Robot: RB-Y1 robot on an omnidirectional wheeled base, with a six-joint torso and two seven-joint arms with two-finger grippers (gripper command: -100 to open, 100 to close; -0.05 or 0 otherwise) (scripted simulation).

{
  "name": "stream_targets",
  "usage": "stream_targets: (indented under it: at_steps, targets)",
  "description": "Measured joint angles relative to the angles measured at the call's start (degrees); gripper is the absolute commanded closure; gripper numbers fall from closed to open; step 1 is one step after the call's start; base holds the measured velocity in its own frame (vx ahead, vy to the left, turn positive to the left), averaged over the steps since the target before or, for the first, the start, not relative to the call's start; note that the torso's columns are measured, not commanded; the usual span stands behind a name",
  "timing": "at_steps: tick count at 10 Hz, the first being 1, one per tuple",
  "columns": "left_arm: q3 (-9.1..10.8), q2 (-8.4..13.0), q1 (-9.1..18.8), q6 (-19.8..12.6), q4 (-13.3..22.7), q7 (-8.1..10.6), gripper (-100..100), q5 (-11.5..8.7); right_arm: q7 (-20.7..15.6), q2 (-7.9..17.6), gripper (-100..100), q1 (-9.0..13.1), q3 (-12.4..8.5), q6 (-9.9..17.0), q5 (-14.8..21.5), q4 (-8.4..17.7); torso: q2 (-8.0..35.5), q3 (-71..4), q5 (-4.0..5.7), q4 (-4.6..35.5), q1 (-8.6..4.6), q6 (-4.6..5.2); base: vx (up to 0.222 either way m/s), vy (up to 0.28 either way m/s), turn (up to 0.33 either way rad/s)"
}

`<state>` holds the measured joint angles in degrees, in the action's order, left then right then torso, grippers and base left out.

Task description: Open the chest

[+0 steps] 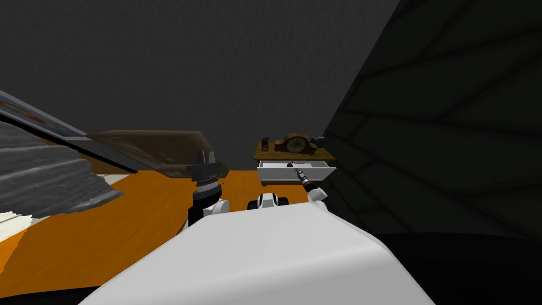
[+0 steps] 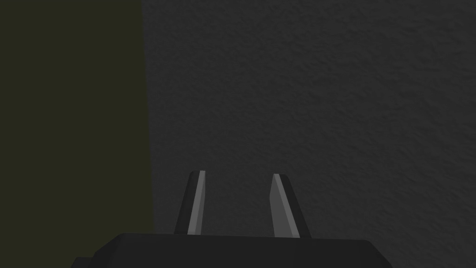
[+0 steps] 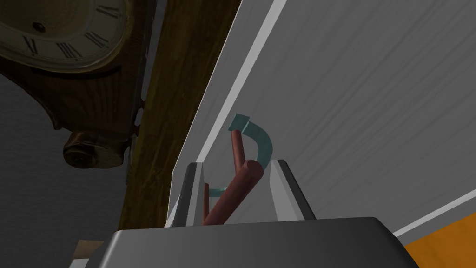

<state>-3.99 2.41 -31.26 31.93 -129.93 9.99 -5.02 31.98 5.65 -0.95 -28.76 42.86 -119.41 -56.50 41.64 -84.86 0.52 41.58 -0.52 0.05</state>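
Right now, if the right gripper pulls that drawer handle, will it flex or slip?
Probably stiff: the handle is a thick round bar on curved brackets. Its round surface could slip, since the right gripper stands open around it. The shallow drawer likely slides easily.

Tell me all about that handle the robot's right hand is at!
The handle is a reddish-brown rod with curved teal ends fixed to the white drawer's front. It lies tilted between the right gripper's open fingers; I cannot tell if they touch it. The drawer is pulled out under the wooden top.
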Motion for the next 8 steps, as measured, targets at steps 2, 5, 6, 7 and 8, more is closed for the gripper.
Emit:
stream_targets:
  at_steps: [2,5,6,7,8]
  targets:
    - [0.0,0.0,0.01,0.0,0.0,0.0,0,0.0,0.74,0.2,100,-0.7,0.25,-0.19,0.36,-0.84,0.23,0.13,0.03,0.01,0.02,0.01,-0.2,0.025,-0.04]
    - [0.0,0.01,-0.01,0.0,0.0,0.0,0,0.0,2.63,1.57,-100,0.41,0.82,-1.65,1.28,-0.77,-0.03,-0.08,-0.42,0.48,0.39,-0.12,-0.084,0.035,0.035]
    - [0.0,0.0,-0.02,0.0,0.0,0.0,0,0.0,3.88,2.19,-100,0.84,1.11,-2.41,1.65,-1.08,0.16,0.02,-0.51,0.58,0.52,-0.13,-0.031,0.033,0.042]
    - [0.0,0.0,-0.01,0.0,0.0,0.0,0,0.0,4.61,3.06,-100,1.75,1.06,-2.77,1.75,-0.45,0.42,0.18,-0.51,0.65,0.53,-0.11,-0.022,0.027,0.023]
    - [0.0,0.0,-0.01,0.0,0.0,0.0,0,0.0,5.53,3.57,-100,2.04,1.34,-3.29,2.06,-0.81,0.6,0.28,-0.51,0.7,0.5,-0.07,-0.034,0.03,0.035]
